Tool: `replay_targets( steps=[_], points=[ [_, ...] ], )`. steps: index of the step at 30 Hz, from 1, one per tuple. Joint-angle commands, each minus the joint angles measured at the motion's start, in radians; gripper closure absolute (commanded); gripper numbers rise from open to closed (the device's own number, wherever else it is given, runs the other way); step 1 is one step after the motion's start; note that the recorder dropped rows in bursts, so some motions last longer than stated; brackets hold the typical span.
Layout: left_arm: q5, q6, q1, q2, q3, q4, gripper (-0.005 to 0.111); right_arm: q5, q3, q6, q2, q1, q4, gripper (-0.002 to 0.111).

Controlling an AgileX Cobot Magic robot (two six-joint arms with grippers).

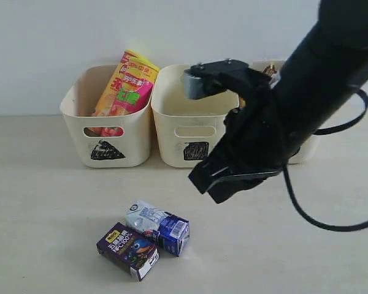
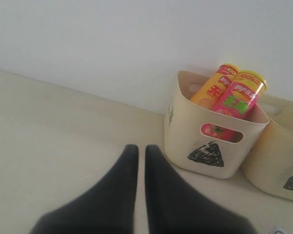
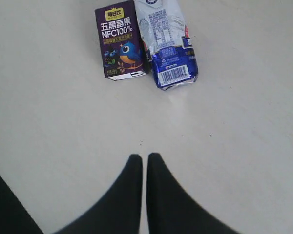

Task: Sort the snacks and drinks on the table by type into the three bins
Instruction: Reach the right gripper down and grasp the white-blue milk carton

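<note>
Two drinks lie side by side on the table (image 1: pixel 49 202): a dark purple carton (image 1: pixel 127 250) (image 3: pixel 119 41) and a white-and-blue carton (image 1: pixel 158 226) (image 3: pixel 168 44). The bin with the triangle mark (image 1: pixel 135 131) (image 2: pixel 185 131) holds two snacks, a pink-and-yellow chip can (image 1: pixel 135 89) (image 2: pixel 239 97) and a yellow-and-red one (image 1: pixel 107 101) (image 2: pixel 212 90). My right gripper (image 1: pixel 207 185) (image 3: pixel 144 158) hangs shut and empty above the table, to the right of the cartons and apart from them. The left gripper (image 2: pixel 142 150) is shut and empty, left of the triangle bin; the exterior view does not show it.
The bin with the square mark (image 1: pixel 172 116) (image 2: pixel 273 165) stands beside the triangle bin. A third bin (image 1: pixel 305 153) is mostly hidden behind my right arm, its mark covered. A white wall runs behind the bins. A black cable (image 1: pixel 306 214) loops from the right arm.
</note>
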Motion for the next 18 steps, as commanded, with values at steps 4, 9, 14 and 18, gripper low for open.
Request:
replay_targets(
  steps=[4,9,14,18],
  points=[
    [0.129,0.001,-0.009,-0.113,0.003,-0.014,0.102,0.028,-0.165,0.003,0.171,0.034,-0.043,0.108],
    [0.137,0.001,-0.09,-0.113,0.003,-0.002,0.102,0.026,-0.242,-0.018,0.252,0.034,-0.05,0.081],
    [0.137,0.001,-0.09,-0.113,0.003,0.006,0.102,-0.052,-0.254,-0.019,0.293,0.034,-0.054,0.042],
    [0.137,0.001,-0.09,-0.113,0.003,0.009,0.102,-0.014,-0.339,-0.021,0.376,0.034,-0.06,0.042]
  ],
)
